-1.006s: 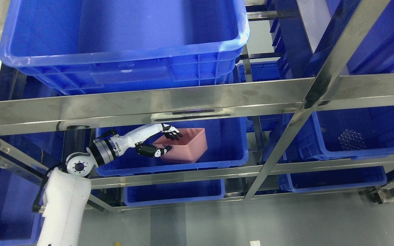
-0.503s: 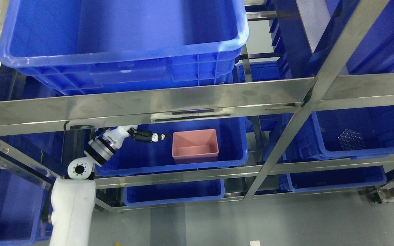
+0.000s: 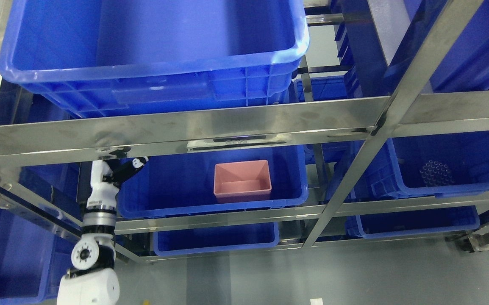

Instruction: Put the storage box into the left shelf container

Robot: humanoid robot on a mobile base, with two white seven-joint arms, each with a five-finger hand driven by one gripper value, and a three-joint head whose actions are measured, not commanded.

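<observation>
Head view: your pink box [image 3: 242, 180] sits upright, open side up, on the floor of the left blue bin [image 3: 210, 199] on the middle shelf level, toward its right half and close to the front wall, nothing touching it. I'd call the placement done, since the box rests flat inside the walls and no hand is on it. Your left hand [image 3: 123, 168] is well apart from the box, up at the bin's left edge just under the steel crossbar [image 3: 227, 123], with the forearm rising almost straight from the lower left. It holds nothing; its dark fingers [image 3: 133, 164] look loosely bent and point right, but they are small and partly hidden under the bar, so you can't tell exactly how far open they are. The hand is probably parked at that corner to stay clear of the bin rim and the bar. Your right arm is not in view. To the right, another blue bin [image 3: 452, 186] holds a dark, bumpy-looking cluster [image 3: 435, 171] you can't identify. A large blue bin [image 3: 151, 84] fills the level above. Watch the tight gap between wrist, bar and bin rim when you pull the arm away.
</observation>
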